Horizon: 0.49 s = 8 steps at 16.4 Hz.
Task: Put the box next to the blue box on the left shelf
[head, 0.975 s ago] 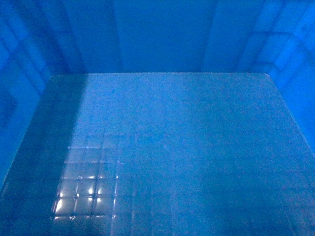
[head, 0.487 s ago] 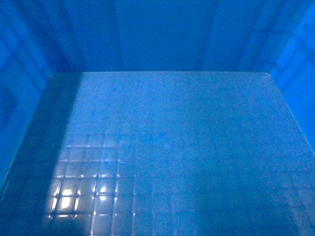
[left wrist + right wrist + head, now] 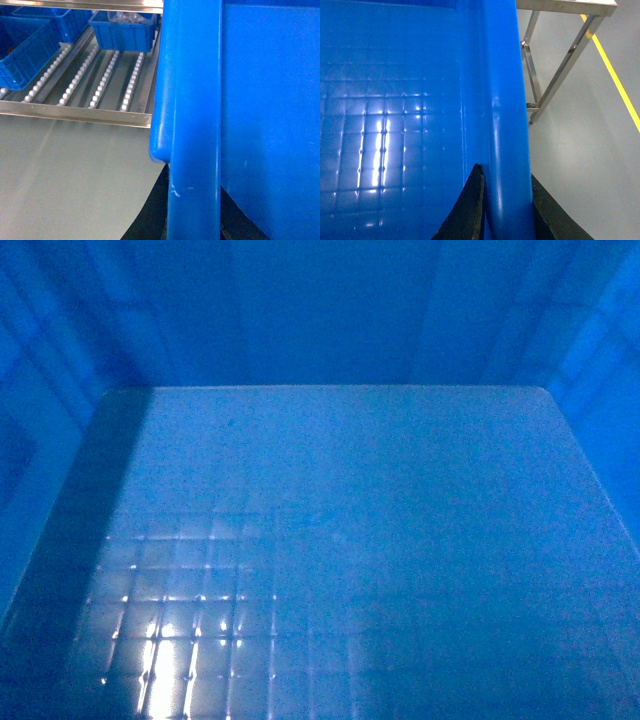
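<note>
box [image 3: 330,540]: solid blue, glossy floor marked with a faint square grid and white glints
shelf [image 3: 100,80]: rows of small white wheels between grey metal rails
bins [image 3: 122,30]: blue, ribbed sides
floor [image 3: 590,165]: pale grey, one yellow stripe [image 3: 612,75]
right gripper [image 3: 507,210]: black fingers on either side of the blue rim

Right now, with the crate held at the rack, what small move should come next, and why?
Probably ease the box forward onto the left shelf: its corner sits short of the front rail, open roller lanes lie beside the small blue box, and the right gripper clamps its rim.
</note>
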Tool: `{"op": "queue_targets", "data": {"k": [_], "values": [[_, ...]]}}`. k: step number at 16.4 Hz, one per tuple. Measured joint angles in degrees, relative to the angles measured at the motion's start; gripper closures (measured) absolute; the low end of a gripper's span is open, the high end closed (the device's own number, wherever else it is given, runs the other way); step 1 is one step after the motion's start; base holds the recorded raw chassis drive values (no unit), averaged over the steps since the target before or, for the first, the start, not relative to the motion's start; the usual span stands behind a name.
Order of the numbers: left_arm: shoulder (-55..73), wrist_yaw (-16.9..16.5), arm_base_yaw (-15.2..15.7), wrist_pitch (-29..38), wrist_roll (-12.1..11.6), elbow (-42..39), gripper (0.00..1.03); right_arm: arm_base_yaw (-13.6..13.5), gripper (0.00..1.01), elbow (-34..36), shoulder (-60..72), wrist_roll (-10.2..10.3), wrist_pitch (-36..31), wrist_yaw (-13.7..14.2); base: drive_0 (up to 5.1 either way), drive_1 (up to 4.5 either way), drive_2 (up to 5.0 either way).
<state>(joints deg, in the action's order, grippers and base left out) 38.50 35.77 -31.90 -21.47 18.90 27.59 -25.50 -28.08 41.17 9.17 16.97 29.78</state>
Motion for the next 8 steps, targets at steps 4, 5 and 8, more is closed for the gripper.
{"op": "queue_targets", "data": {"k": [4,5,8], "values": [[0.0,0.0,0.0,0.1,0.0,0.0,0.95,0.0,0.89,0.0,0.0,0.0,0.0,0.0,-5.0,2.44,2.4],[0.0,0.0,0.0,0.0,0.0,0.0,0.95,0.0,0.89,0.0,0.0,0.0,0.1,0.0,-5.0,2.44,2.4],[0.0,0.0,0.0,0.1,0.0,0.0,0.95,0.0,0.89,0.0,0.0,0.0,0.0,0.0,-5.1,2.32,2.3]]}}
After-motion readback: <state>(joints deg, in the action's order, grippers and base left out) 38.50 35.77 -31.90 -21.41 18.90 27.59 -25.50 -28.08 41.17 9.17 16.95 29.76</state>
